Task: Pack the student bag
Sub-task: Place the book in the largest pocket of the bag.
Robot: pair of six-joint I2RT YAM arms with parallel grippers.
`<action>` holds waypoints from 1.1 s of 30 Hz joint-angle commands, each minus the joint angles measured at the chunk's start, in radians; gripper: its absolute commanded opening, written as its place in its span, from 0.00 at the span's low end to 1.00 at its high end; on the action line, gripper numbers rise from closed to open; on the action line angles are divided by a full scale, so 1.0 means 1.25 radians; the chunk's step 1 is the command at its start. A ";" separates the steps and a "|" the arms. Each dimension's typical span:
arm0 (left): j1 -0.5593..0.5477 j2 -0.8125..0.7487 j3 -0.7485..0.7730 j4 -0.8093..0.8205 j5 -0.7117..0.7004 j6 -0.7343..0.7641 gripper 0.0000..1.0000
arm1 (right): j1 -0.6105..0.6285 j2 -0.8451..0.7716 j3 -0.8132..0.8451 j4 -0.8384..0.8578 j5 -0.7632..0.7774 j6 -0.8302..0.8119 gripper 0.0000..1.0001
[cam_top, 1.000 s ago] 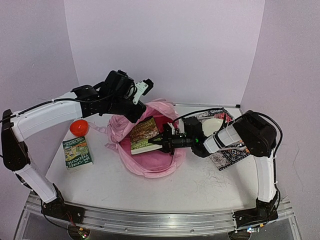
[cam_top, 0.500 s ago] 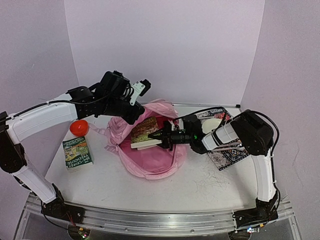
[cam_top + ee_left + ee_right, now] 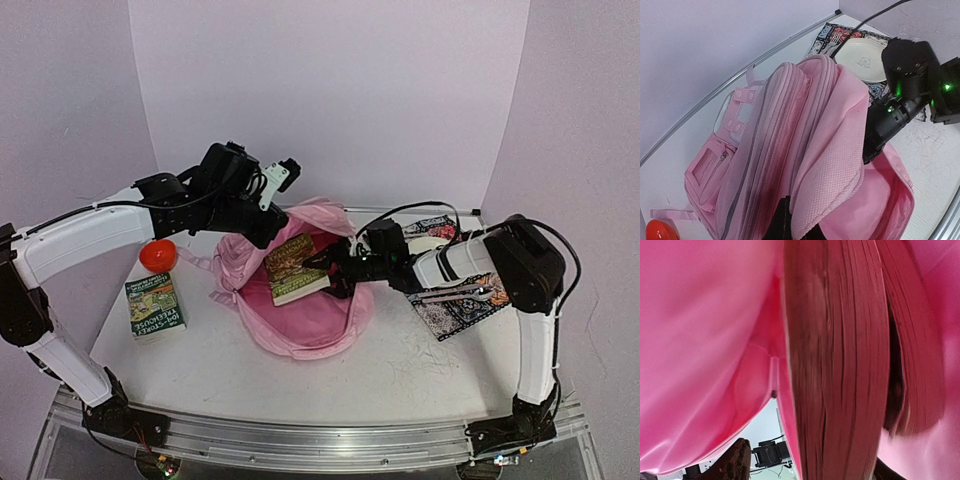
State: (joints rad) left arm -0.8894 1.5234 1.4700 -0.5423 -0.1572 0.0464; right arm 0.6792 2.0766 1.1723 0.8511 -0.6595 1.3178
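Note:
The pink student bag (image 3: 300,320) lies open at the table's middle. My left gripper (image 3: 272,232) is shut on the bag's upper flap (image 3: 830,150) and holds the mouth open. My right gripper (image 3: 325,268) reaches in from the right, open around a thick book (image 3: 292,268) with a green and brown cover, inside the bag's mouth. In the right wrist view the book's page edges (image 3: 840,370) fill the frame against the pink lining (image 3: 705,340). A second green book (image 3: 155,305) lies on the table at the left.
An orange-red ball (image 3: 157,255) sits at the left behind the green book. A white plate (image 3: 430,250) rests on a patterned cloth (image 3: 460,305) at the right. Pale lilac walls close the back and sides.
My right gripper has pushed the book deeper into the bag and its arm has moved right and slightly back. The left arm has lifted the flap slightly and then stayed still.

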 commanded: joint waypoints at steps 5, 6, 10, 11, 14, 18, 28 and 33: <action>-0.004 -0.021 0.072 0.107 -0.036 -0.030 0.00 | -0.008 -0.216 -0.052 -0.178 0.157 -0.126 0.72; -0.004 -0.016 0.075 0.107 -0.039 -0.030 0.00 | -0.006 -0.230 -0.066 -0.182 0.171 -0.126 0.73; -0.004 0.009 0.095 0.109 -0.034 -0.058 0.00 | 0.012 -0.247 -0.097 -0.186 0.199 -0.119 0.74; -0.004 0.014 0.101 0.109 -0.029 -0.060 0.00 | 0.017 -0.239 -0.098 -0.185 0.198 -0.116 0.73; -0.004 0.033 0.118 0.109 -0.001 -0.067 0.00 | 0.027 -0.208 -0.077 -0.185 0.203 -0.114 0.65; -0.004 0.044 0.133 0.109 0.030 -0.070 0.00 | 0.034 -0.170 -0.023 -0.182 0.201 -0.119 0.50; -0.004 0.027 0.128 0.109 0.089 -0.082 0.00 | 0.033 -0.063 0.126 -0.190 0.168 -0.151 0.29; -0.004 0.000 0.112 0.109 0.064 -0.073 0.00 | 0.032 -0.024 0.175 -0.262 0.184 -0.193 0.39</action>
State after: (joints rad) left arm -0.8866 1.6047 1.5482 -0.5415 -0.0902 -0.0482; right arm 0.7189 2.0256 1.3087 0.5417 -0.4216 1.1462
